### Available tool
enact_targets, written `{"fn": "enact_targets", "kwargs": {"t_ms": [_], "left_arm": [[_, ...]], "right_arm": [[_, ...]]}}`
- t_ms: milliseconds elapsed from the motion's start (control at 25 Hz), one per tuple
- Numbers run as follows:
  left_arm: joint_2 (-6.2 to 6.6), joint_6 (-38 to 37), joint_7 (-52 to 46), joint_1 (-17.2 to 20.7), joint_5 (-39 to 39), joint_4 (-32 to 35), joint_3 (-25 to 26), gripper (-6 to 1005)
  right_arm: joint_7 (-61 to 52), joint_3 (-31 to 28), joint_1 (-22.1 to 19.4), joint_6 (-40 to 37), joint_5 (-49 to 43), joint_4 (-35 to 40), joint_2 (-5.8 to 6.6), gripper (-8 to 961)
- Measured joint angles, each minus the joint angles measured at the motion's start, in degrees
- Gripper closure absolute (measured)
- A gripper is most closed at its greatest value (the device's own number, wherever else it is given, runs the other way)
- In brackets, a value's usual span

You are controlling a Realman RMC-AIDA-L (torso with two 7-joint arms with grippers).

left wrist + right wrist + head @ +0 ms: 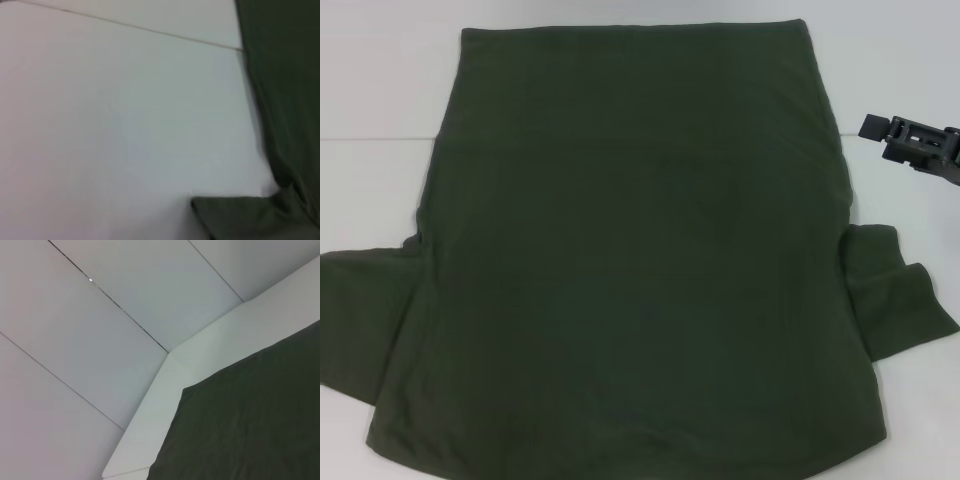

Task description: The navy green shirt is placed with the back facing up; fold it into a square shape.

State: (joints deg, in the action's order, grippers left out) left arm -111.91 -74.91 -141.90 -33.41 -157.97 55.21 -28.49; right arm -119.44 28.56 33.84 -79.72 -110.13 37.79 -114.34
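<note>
The navy green shirt (640, 260) lies spread flat on the white table (380, 100), plain side up, covering most of the head view. One sleeve (365, 310) sticks out to the left and the other sleeve (895, 290) to the right. My right gripper (910, 145) hovers off the shirt's right edge, farther back than the right sleeve and apart from the cloth. The left gripper is out of view. The left wrist view shows the shirt's side edge (285, 100) and a sleeve (235, 217). A shirt corner (250, 425) fills part of the right wrist view.
Bare white table (125, 125) lies left of the shirt, with a thin seam line (150, 31) across it. The table's far edge (150, 425) meets pale wall panels (100, 340) behind the shirt.
</note>
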Motion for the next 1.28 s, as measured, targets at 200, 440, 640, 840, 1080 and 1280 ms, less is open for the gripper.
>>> {"fn": "enact_targets", "kwargs": {"t_ms": [200, 440, 640, 840, 1080, 1280], "left_arm": [[-0.22, -1.12, -2.04, 0.25, -1.06, 2.07, -1.68, 996], [-0.35, -9.34, -7.15, -2.25, -1.14, 4.04, -4.06, 997], [-0.17, -17.89, -15.21, -5.94, -1.17, 6.41, -9.41, 996], [-0.41, -20.78, -19.96, -9.89, -1.25, 5.07, -10.01, 996], [-1.12, -16.96, -21.8, -13.26, -1.36, -0.88, -11.09, 997], [-2.9, -13.41, -21.98, -14.21, -1.3, -2.42, -11.48, 990]], "right_arm": [[0.0, 0.04, 0.0, 0.0, 0.01, 0.0, 0.0, 11], [0.0, 0.17, 0.0, -0.03, 0.01, 0.0, 0.0, 11], [0.0, 0.18, 0.0, -0.07, -0.02, -0.11, 0.0, 12], [0.18, 0.18, 0.0, -0.09, -0.08, -0.58, 0.0, 12], [0.22, 0.18, 0.0, -0.09, -0.09, -0.61, 0.0, 12], [0.18, 0.18, 0.0, -0.09, -0.09, -0.62, 0.0, 12]]}}
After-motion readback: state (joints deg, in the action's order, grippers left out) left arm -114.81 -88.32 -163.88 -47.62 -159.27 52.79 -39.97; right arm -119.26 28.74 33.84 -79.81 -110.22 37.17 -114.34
